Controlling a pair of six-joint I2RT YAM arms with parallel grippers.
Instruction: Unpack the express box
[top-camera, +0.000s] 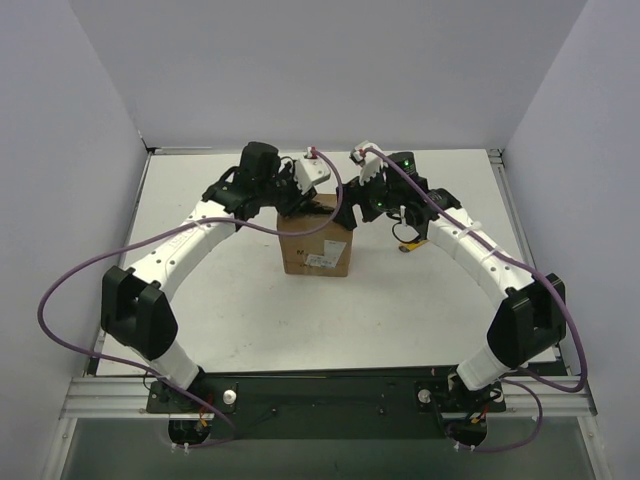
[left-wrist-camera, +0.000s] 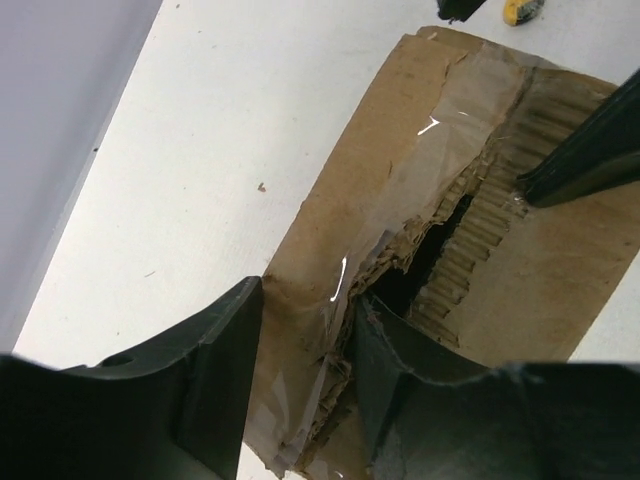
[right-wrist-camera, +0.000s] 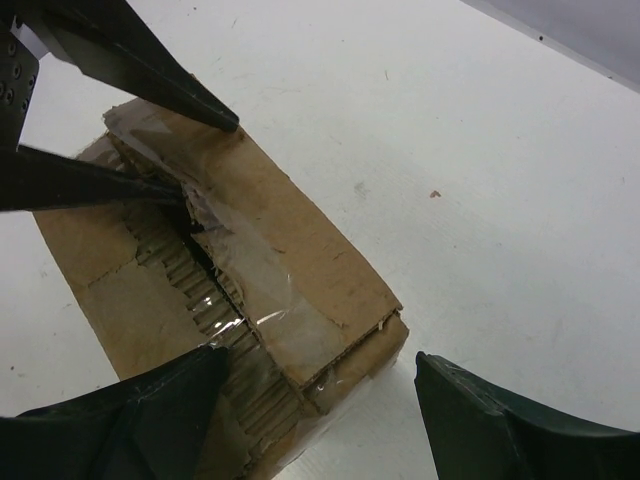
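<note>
Sitting upright near the middle of the white table (top-camera: 230, 300): the express box (top-camera: 318, 248), white shipping label (top-camera: 321, 260) on the side facing the arm bases. Both arms reach in over its top from either side.

Top seam is torn. Clear tape (left-wrist-camera: 440, 130) is wrinkled and split along it, with ragged cardboard edges and bare corrugation showing. A dark gap opens into the box between the two flaps; contents not visible.

Left gripper (left-wrist-camera: 305, 300) is at one end of the seam, its fingers straddling the taped, torn edge of one flap. One finger lies over the flap's outer face, the other at the gap. Cannot tell whether they are actually pinching the cardboard or only bracketing it.

Right gripper (right-wrist-camera: 320, 355) is at the opposite end, jaws spread wide and holding nothing. One finger is over the box top near the seam, the other out past the box edge above bare table.

Small yellow object (left-wrist-camera: 520, 10) on the table beyond the box, cropped, not identifiable.
</note>
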